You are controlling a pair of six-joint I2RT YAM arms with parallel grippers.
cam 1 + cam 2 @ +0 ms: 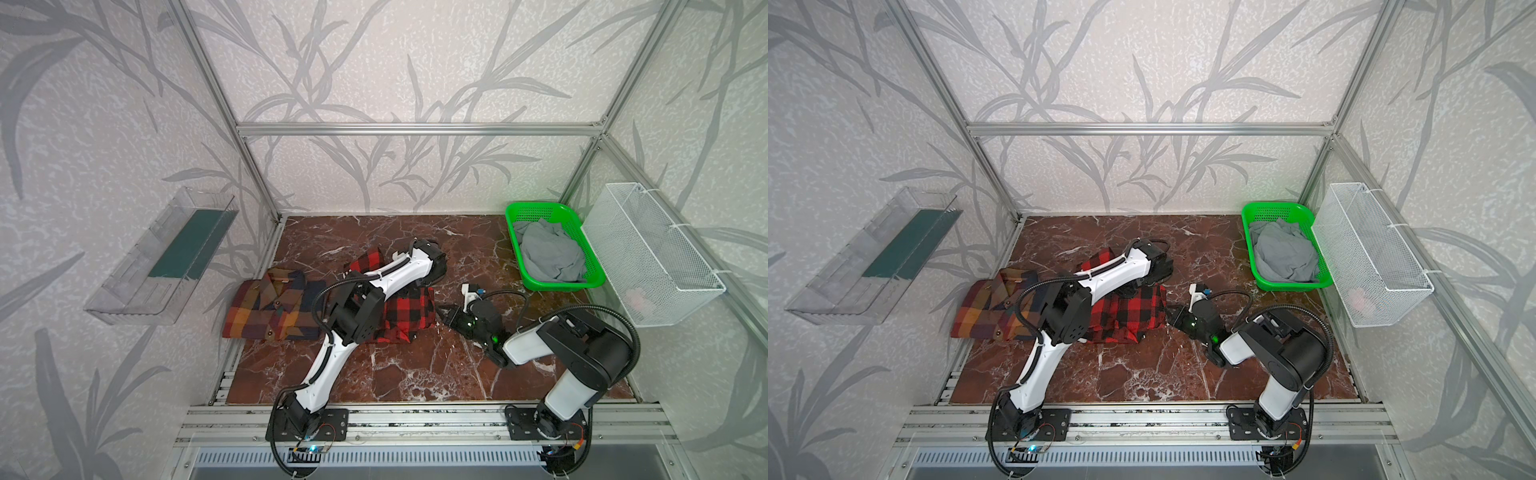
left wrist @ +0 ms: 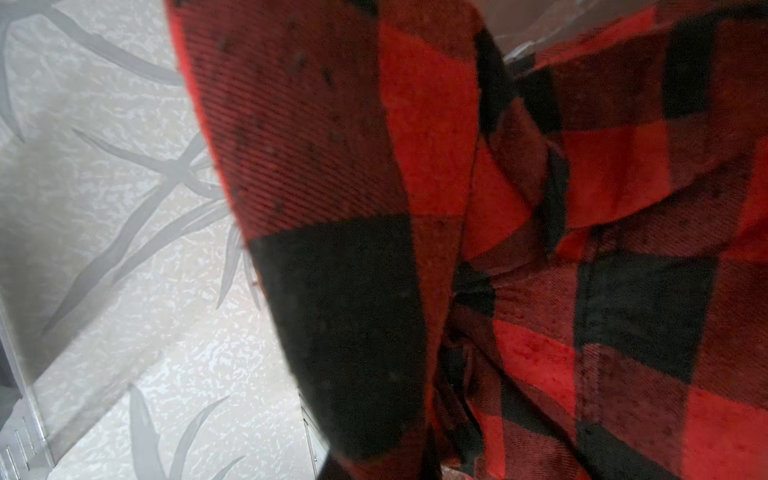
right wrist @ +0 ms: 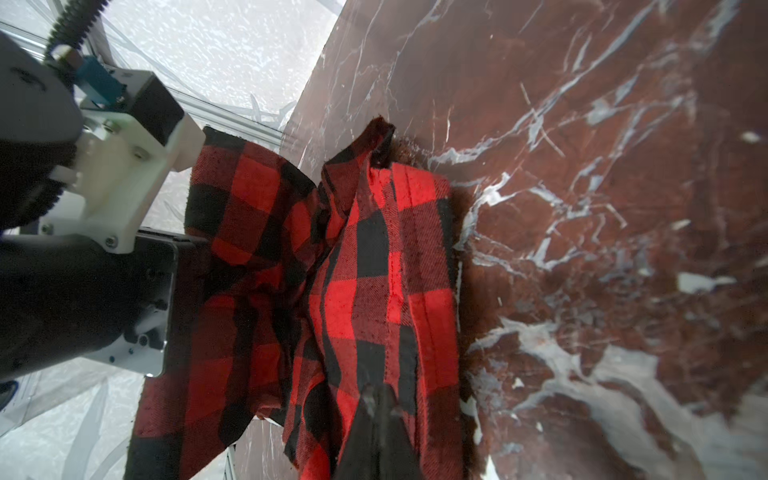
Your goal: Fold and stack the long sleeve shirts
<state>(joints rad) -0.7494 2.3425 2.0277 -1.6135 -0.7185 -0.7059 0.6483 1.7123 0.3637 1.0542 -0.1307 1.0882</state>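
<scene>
In both top views the red shirt (image 1: 409, 309) lies mid-table, just right of the folded brown shirt (image 1: 270, 307), with the left arm (image 1: 399, 270) bent over to its far edge; the left wrist view shows only raised cloth, so the left claw (image 1: 430, 276), closed, seemingly holds it; in the right wrist view the right claw (image 3: 376, 409) is just by the right hem, holding nothing.

You get soft, even white light from overhead in both top views, and the arms throw only faint shadows on the marble table (image 1: 415, 374). The wide lens splays the frame posts (image 1: 217, 83) outward toward the edges. In the left wrist view the red-and-black shirt (image 2: 457, 208) hangs too close and goes soft. In the right wrist view the right gripper (image 3: 374, 411) is a dark, unfocused wedge, and the table smears toward the picture's edge.
</scene>
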